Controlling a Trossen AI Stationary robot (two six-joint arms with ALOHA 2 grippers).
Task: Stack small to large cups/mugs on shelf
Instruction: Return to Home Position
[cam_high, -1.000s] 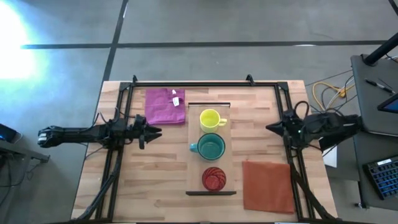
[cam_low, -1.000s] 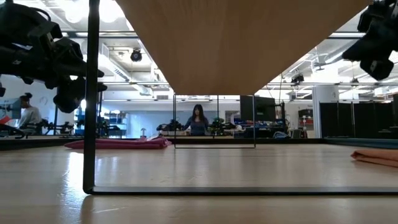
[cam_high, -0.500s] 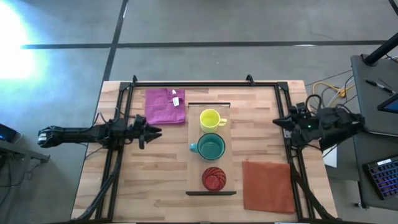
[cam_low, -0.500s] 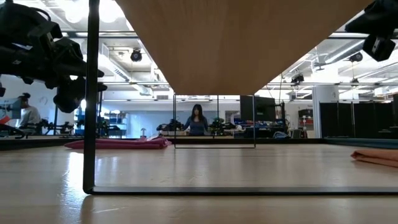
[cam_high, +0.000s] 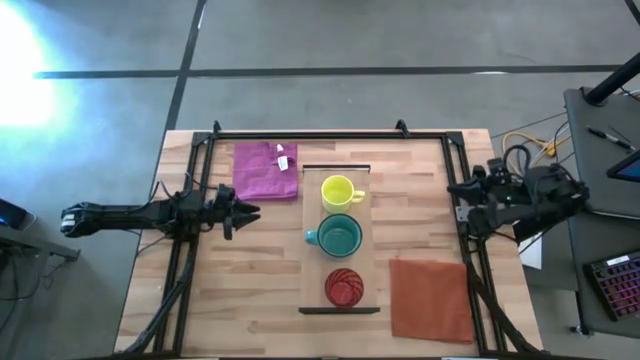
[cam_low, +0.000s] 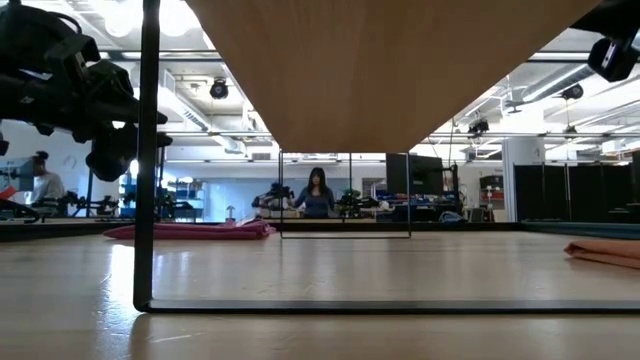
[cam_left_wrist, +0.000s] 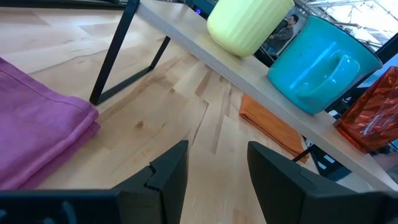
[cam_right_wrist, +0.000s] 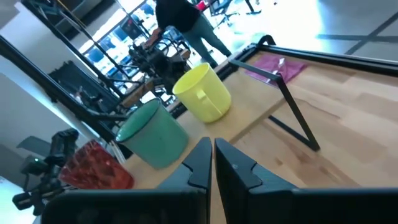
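Note:
A yellow mug (cam_high: 340, 190), a teal-green mug (cam_high: 338, 236) and a red-orange cup (cam_high: 344, 287) stand in a row, each on its base, on the pale wooden shelf (cam_high: 312, 215) raised on dark end strips. They also show in the left wrist view: yellow mug (cam_left_wrist: 245, 25), teal mug (cam_left_wrist: 320, 65), red cup (cam_left_wrist: 373, 112). My left gripper (cam_high: 250, 213) is open and empty, left of the shelf. My right gripper (cam_high: 452, 190) is shut and empty at the table's right edge, raised.
A magenta cloth (cam_high: 265, 170) lies at the far left of the shelf and an orange-red cloth (cam_high: 430, 298) at the near right. A black metal frame (cam_high: 330, 133) runs round the table. A person (cam_low: 318, 195) stands far behind in the room.
My right gripper has drawn back toward the table's right edge and gone up, staying shut. The cups and my left gripper have kept still.

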